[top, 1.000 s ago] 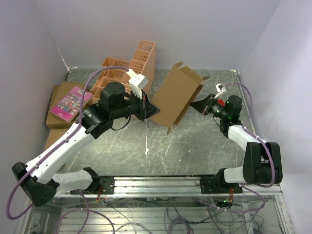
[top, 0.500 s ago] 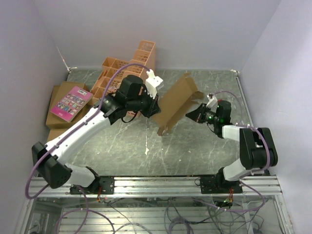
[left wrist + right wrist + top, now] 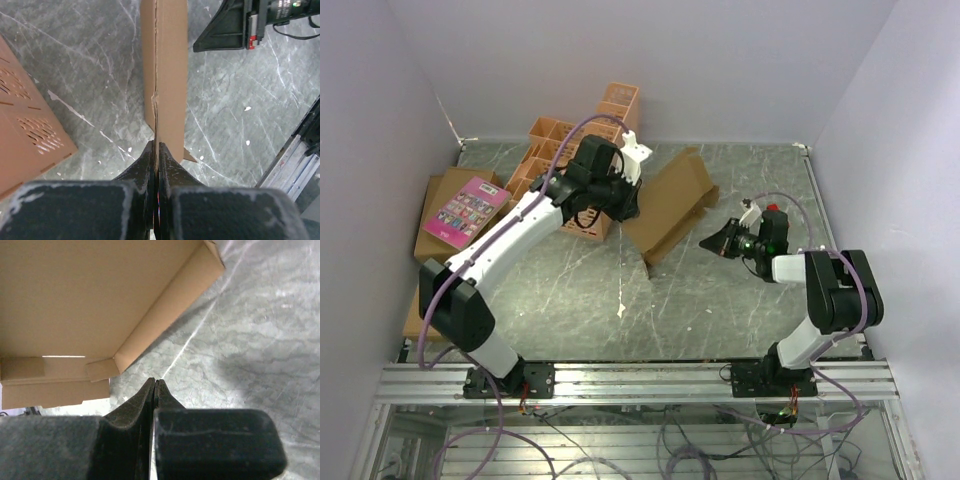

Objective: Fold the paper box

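The paper box (image 3: 670, 203) is a plain brown cardboard sheet with raised flaps, tilted at the middle back of the table. My left gripper (image 3: 628, 203) is shut on its left edge; in the left wrist view the cardboard (image 3: 165, 70) runs straight out from between the closed fingertips (image 3: 156, 146). My right gripper (image 3: 712, 241) is shut and empty, low over the table just right of the box. In the right wrist view the box (image 3: 90, 305) lies ahead of and above the closed fingertips (image 3: 155, 382), apart from them.
An orange lattice crate (image 3: 560, 150) stands behind and left of the box, also at the left in the left wrist view (image 3: 25, 130). A pink book (image 3: 466, 208) lies on brown cartons (image 3: 435, 250) at the far left. A metal rail (image 3: 640, 378) runs along the near edge.
My left gripper has carried the box back and down toward the table, so the sheet now lies lower and flatter. My right gripper has drawn away from the box and sunk toward the table.
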You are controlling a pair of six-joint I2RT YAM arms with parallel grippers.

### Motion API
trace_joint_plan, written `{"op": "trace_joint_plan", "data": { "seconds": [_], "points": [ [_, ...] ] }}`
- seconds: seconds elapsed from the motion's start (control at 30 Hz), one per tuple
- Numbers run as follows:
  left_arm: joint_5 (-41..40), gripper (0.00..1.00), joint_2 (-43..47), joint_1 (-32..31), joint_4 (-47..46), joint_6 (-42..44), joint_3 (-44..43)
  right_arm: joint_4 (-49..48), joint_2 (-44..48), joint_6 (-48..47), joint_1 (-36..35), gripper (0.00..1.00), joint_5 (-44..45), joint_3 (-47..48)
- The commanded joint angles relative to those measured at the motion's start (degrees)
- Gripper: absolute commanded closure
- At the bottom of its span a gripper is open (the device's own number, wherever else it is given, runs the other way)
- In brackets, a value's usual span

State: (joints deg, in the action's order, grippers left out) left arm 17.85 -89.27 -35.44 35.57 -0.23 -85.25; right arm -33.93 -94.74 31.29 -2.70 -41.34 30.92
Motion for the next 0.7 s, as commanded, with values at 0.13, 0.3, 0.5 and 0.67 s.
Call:
{"op": "trace_joint_plan", "data": {
  "seconds": [0.13, 0.3, 0.5, 0.67],
  "points": [
    [5.04, 0.93, -8.32, 2.62, 10.37, 6.05, -6.99, 9.56, 10.56, -21.66, 2.45, 0.86, -7.05, 8.45],
    [6.34, 0.93, -11.94, 2.63, 13.95, 8.04, -11.00, 6.56, 16.05, -32.05, 8.41, 0.42, -14.34, 8.34],
    [7.19, 0.93, -15.67, 2.66, 17.58, 10.68, -15.82, 9.72, 9.90, -41.11, 14.03, 0.17, -22.75, 14.26],
    [6.83, 0.93, -18.55, 2.90, 20.37, 12.89, -19.60, 26.15, 3.41, -61.10, 14.82, 0.17, -27.91, 22.69]
  ]
}}
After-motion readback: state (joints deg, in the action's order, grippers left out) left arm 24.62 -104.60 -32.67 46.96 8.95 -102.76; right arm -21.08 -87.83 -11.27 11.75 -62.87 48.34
